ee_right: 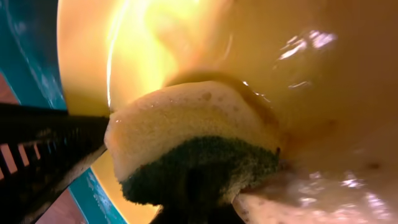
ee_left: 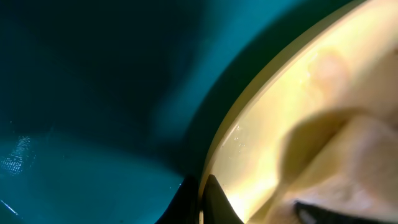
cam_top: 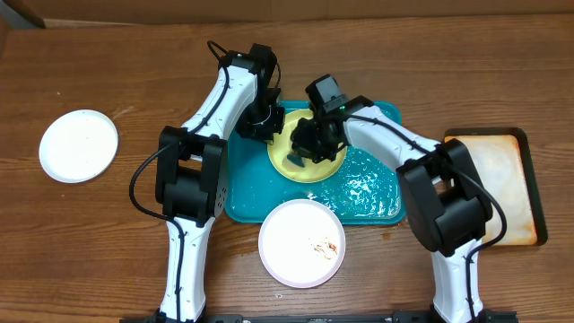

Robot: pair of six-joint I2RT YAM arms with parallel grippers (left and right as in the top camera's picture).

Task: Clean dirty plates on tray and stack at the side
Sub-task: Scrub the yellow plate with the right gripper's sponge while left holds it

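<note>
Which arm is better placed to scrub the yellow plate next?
Right: the right fingers hold the sponge against the yellow plate. The left fingers are pinching that plate's rim.

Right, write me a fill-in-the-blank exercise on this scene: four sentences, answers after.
1. The right pincer presses a ___ onto the yellow-green plate.
2. The tray under that plate is ___ in colour.
3. The white plate nearest the robot's base bears ___ smears.
4. The left pincer is closed on the yellow-green plate's ___.

Missing words: sponge; teal; brown; rim.
</note>
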